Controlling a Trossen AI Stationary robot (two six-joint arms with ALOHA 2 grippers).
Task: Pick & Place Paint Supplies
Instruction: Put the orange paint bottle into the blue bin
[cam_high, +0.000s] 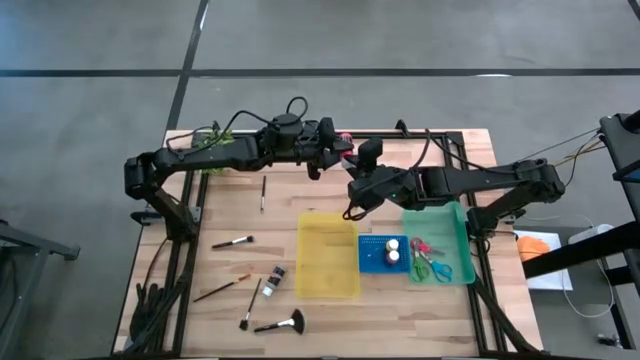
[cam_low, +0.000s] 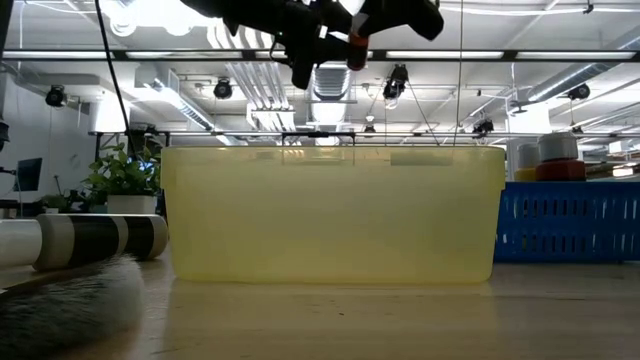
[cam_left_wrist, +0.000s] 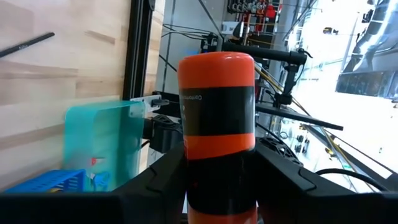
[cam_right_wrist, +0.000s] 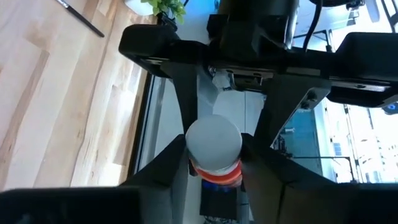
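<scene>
The red paint bottle (cam_left_wrist: 217, 118) sits clamped between the left gripper (cam_left_wrist: 217, 180) fingers, its white cap between the right gripper (cam_right_wrist: 214, 163) fingers, which close around it, seemingly for a mid-air handover.

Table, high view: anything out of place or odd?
Nothing spilled or damaged. Odd: both arms meet in mid-air above the table's far side, the red paint bottle held between the left gripper fingers, with the right gripper fingers around its white cap end. Brushes lie scattered on the table.
</scene>
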